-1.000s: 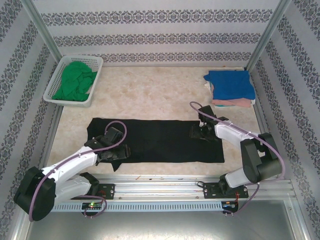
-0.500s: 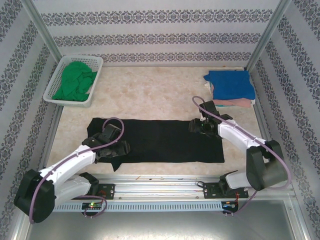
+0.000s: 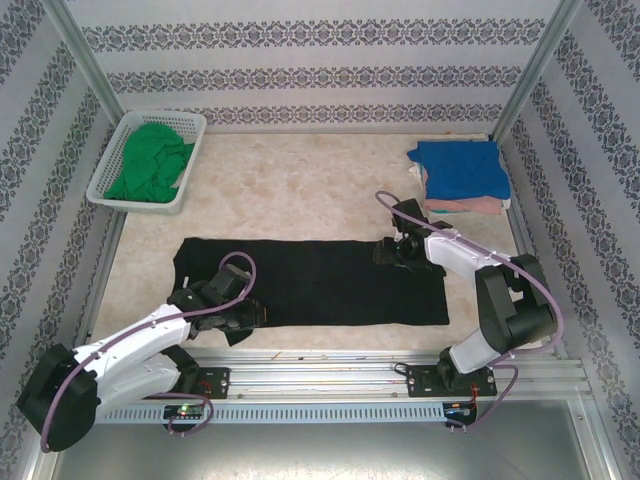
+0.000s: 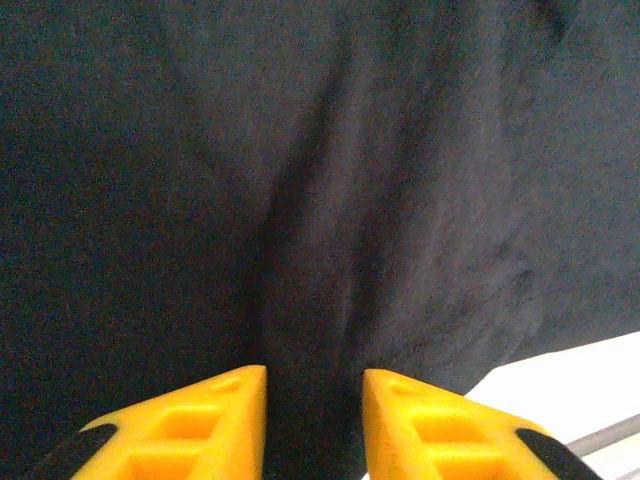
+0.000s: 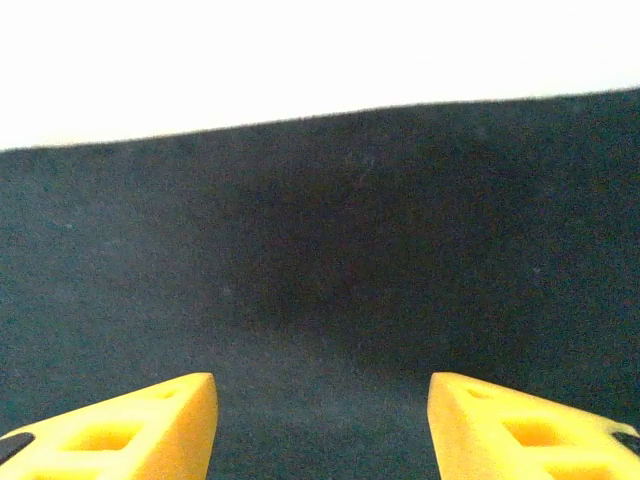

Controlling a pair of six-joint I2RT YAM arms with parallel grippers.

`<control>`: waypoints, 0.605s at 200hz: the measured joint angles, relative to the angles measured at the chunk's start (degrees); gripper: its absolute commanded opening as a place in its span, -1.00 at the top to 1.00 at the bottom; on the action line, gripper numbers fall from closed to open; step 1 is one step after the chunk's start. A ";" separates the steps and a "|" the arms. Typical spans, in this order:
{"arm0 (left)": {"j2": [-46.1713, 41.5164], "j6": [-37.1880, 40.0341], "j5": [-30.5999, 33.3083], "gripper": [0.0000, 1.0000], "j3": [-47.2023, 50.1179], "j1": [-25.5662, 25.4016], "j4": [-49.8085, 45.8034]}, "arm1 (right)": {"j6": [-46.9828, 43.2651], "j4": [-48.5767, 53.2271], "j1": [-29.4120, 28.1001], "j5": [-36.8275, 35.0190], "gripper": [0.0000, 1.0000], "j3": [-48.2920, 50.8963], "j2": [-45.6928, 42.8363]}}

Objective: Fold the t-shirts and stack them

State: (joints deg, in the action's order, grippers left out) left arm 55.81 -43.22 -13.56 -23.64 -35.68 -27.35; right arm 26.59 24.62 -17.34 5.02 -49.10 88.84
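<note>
A black t-shirt lies flat as a long strip across the near table. My left gripper rests on its near-left part. In the left wrist view the yellow fingers stand a narrow gap apart around the left gripper's midpoint, with a raised ridge of the black cloth running up from between them. My right gripper sits at the shirt's far-right part, and the right gripper is partly open just over the black cloth near its far edge. A blue t-shirt lies folded on a pink one at the back right.
A white lattice basket at the back left holds a crumpled green t-shirt. Bare pale tabletop stretches between basket and stack. Metal frame posts and patterned walls close in both sides. A rail runs along the near edge.
My left gripper slid toward the near edge and a little right on the shirt while its jaws narrowed. My right gripper shifted slightly left and farther back, staying open.
</note>
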 measured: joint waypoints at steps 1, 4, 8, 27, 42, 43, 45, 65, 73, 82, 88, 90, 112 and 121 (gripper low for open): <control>0.02 -0.02 0.00 0.31 0.00 -0.02 -0.11 | -0.02 0.00 0.00 0.00 -0.18 -0.07 0.00; 0.09 -0.02 0.04 0.28 0.00 -0.11 -0.39 | 0.00 0.00 0.00 0.00 -0.17 -0.26 0.04; 0.13 -0.02 0.15 0.22 -0.07 -0.15 -0.76 | 0.00 0.04 0.00 0.00 -0.18 -0.52 0.04; 0.17 0.28 2.16 -0.06 -1.99 -0.26 -3.74 | -0.15 -0.04 -0.20 0.00 -0.19 -1.77 0.04; 0.33 0.74 5.60 -0.16 -5.70 0.13 -5.25 | -0.22 -0.11 -0.63 -0.07 -0.19 -2.32 0.13; 0.35 0.74 5.73 -0.16 -5.95 0.17 -5.27 | -0.24 -0.11 -0.68 -0.07 -0.19 -2.36 0.13; 0.50 0.92 6.21 -0.17 -6.60 0.31 -5.27 | -0.24 -0.09 -0.79 -0.07 -0.19 -2.45 0.24; 3.69 2.34 9.25 -0.17 -12.00 3.65 -3.80 | -0.39 -0.26 -1.31 -0.26 -0.19 -2.97 2.03; 6.49 3.10 9.70 -0.16 -13.70 5.99 -2.32 | -0.37 -0.24 -1.57 -0.46 -0.19 -2.97 2.95; 10.34 3.82 9.79 -0.16 -15.04 8.41 -0.52 | -0.37 0.00 -1.57 -0.68 -0.19 -2.97 3.93; 13.09 4.24 9.77 -0.16 -15.65 9.73 0.55 | -0.35 0.04 -1.57 -0.98 -0.19 -2.97 4.37; 14.03 4.39 9.79 -0.15 -15.85 10.19 0.90 | -0.35 0.07 -1.57 -1.07 -0.19 -2.97 4.48; 24.41 5.92 9.11 -0.12 -16.76 13.68 4.00 | 0.07 0.59 -1.53 -2.05 -0.19 -2.91 4.90; 28.85 6.67 8.81 -0.10 -17.49 14.71 4.76 | 0.26 0.81 -1.55 -2.60 -0.19 -2.89 4.90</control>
State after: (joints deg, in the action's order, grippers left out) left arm 84.66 -36.56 -4.75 -41.12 -20.97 -22.59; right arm 26.85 25.43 -18.90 2.42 -51.99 93.73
